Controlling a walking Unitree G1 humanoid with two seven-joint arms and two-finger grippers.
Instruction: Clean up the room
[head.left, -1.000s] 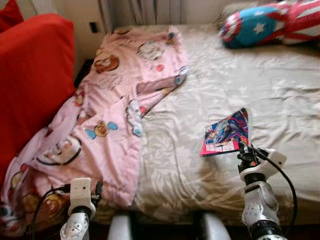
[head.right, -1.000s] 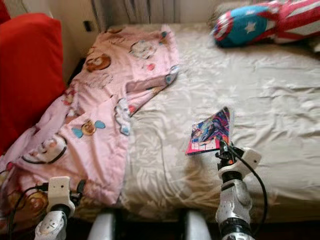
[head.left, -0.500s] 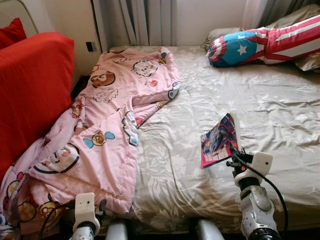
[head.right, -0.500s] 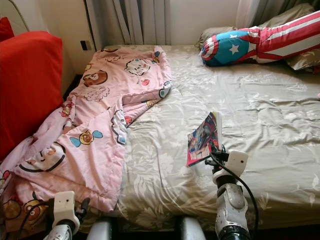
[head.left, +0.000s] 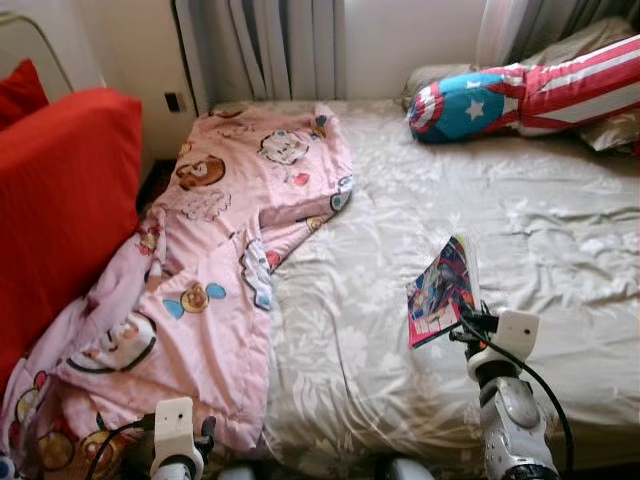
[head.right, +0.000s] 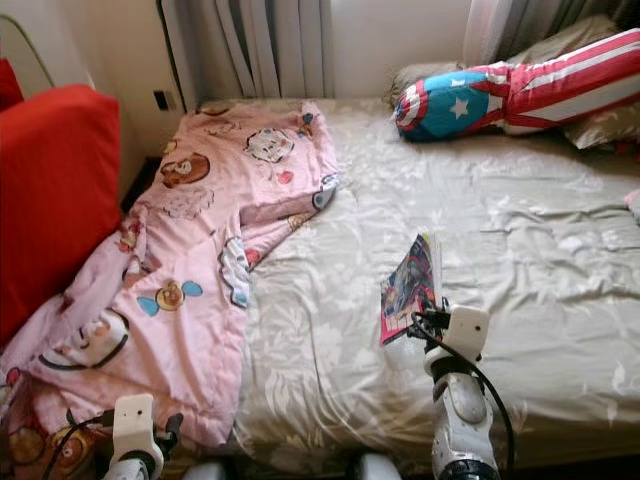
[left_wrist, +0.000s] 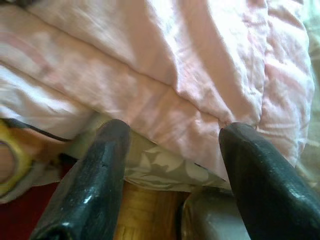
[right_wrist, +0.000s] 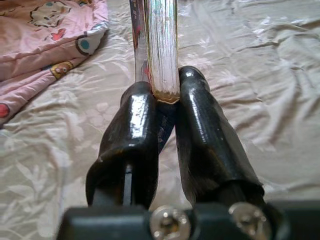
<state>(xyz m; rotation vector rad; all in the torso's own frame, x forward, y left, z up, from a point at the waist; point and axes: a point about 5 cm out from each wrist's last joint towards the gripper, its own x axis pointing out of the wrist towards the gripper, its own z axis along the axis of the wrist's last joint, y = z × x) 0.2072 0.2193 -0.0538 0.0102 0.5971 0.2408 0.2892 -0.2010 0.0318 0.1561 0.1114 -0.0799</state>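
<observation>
A colourful comic book (head.left: 440, 292) stands on edge above the beige bed sheet (head.left: 560, 220), held up at its lower corner by my right gripper (head.left: 463, 322). Seen from the right wrist, the two black fingers (right_wrist: 200, 120) pinch the book's page edge (right_wrist: 161, 45). A pink cartoon-print blanket (head.left: 220, 250) lies across the bed's left side and spills off its front corner. My left gripper (left_wrist: 172, 150) hangs low at that corner, open, with the blanket's hem (left_wrist: 200, 100) just beyond its fingertips.
A red sofa (head.left: 60, 200) stands close on the left of the bed. A blue, red and white star-print pillow (head.left: 520, 95) lies at the head, by grey curtains (head.left: 270, 45). The sheet's right half is bare.
The camera view has risen and steadied, showing more of the wall and curtains. The comic book has tipped from a slant to standing more upright in my right gripper.
</observation>
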